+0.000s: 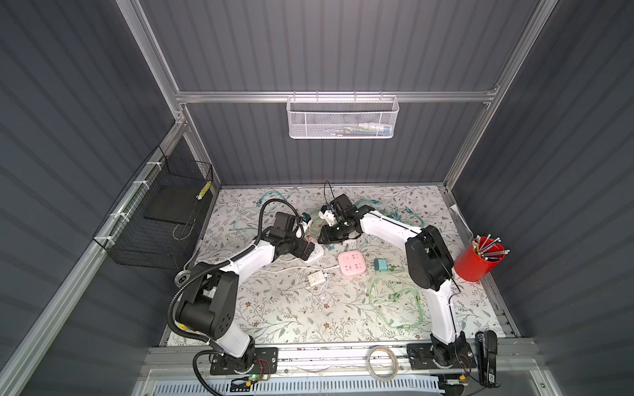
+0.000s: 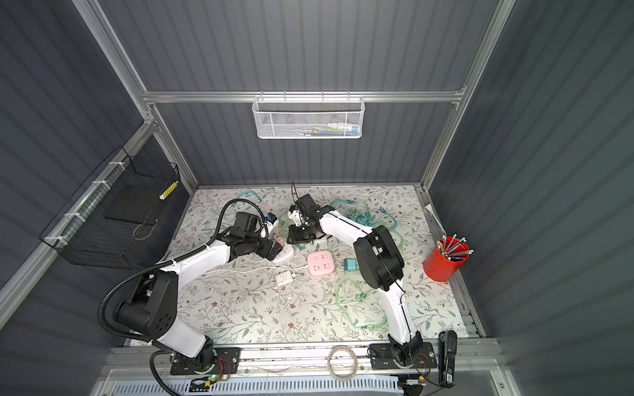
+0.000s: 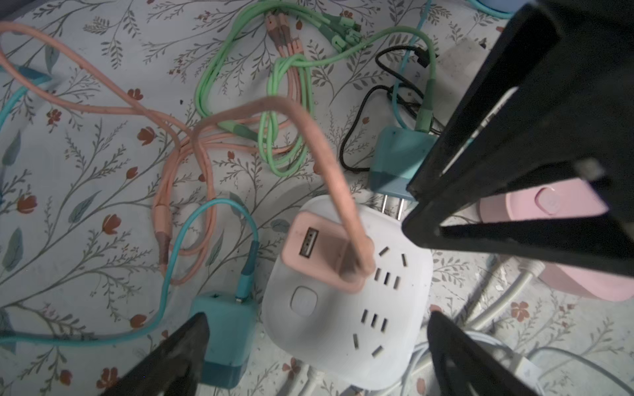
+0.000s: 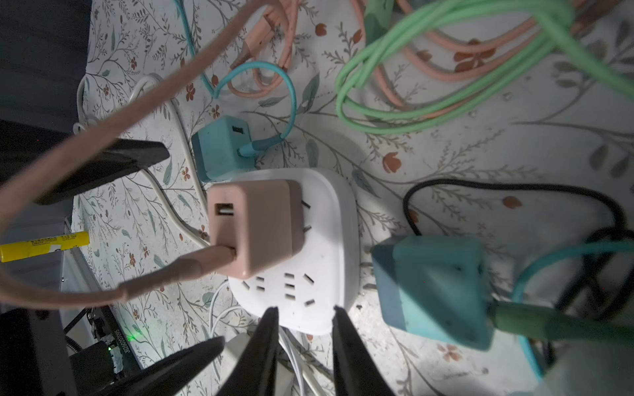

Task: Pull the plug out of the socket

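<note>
Plug (image 3: 319,260) in socket (image 3: 343,346); right gripper (image 4: 303,308) part shut above socket's edge; left gripper (image 3: 319,315) open.

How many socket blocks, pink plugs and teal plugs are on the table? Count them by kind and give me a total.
Socket blocks: 2, the white socket block and the pink socket block
Pink plug: 1, seated in the white socket block
Teal plugs: 3, all lying loose
Total: 6
</note>
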You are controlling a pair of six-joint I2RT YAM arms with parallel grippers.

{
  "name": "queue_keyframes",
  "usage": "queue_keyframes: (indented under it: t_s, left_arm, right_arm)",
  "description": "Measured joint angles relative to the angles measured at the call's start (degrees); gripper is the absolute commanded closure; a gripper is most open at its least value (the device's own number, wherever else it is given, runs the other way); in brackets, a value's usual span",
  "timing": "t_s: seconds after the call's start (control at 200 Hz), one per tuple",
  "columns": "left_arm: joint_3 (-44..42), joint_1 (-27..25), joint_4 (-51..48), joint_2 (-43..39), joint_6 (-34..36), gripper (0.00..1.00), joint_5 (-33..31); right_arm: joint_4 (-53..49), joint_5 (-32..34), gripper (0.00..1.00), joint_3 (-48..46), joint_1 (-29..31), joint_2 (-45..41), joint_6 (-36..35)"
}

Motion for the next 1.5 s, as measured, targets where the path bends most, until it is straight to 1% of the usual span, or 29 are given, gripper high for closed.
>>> queue_keyframes:
  t_s: [0.23,0.62,0.711,0.891,1.041,1.151,1.321,1.496]
  left_arm:
    - [2.6,1.4,-0.2,3.1,4.6,0.06,3.5]
    - [4.2,2.6,-1.1,6.4,9.7,0.14,6.6]
    - [4.5,2.9,-1.1,7.1,10.2,0.17,7.3]
    - [5.8,3.1,-1.7,8.7,11.3,0.26,8.5]
    - [6.4,3.2,-1.9,9.7,11.7,0.28,8.7]
    - [6.4,3.2,-2.0,9.9,11.9,0.3,8.8]
    - [6.5,3.2,-1.9,9.9,12.3,0.31,9.1]
    - [7.8,3.2,-1.9,11.4,12.7,0.35,9.7]
  right_arm:
    - [0.0,-0.7,0.68,-0.1,0.0,1.4,1.0]
    - [0.4,-2.7,0.67,-0.1,0.0,3.5,2.9]
    - [0.4,-2.8,0.66,-0.1,0.0,4.5,3.3]
    - [0.4,-3.3,0.64,-0.1,0.0,5.1,3.8]
    - [0.4,-3.3,0.62,-0.1,0.0,5.1,4.4]
    - [0.4,-3.5,0.61,0.0,0.0,5.2,4.5]
    - [0.4,-3.7,0.61,0.1,-0.1,5.4,4.8]
    - [0.3,-3.7,0.61,0.1,-0.2,5.4,4.8]
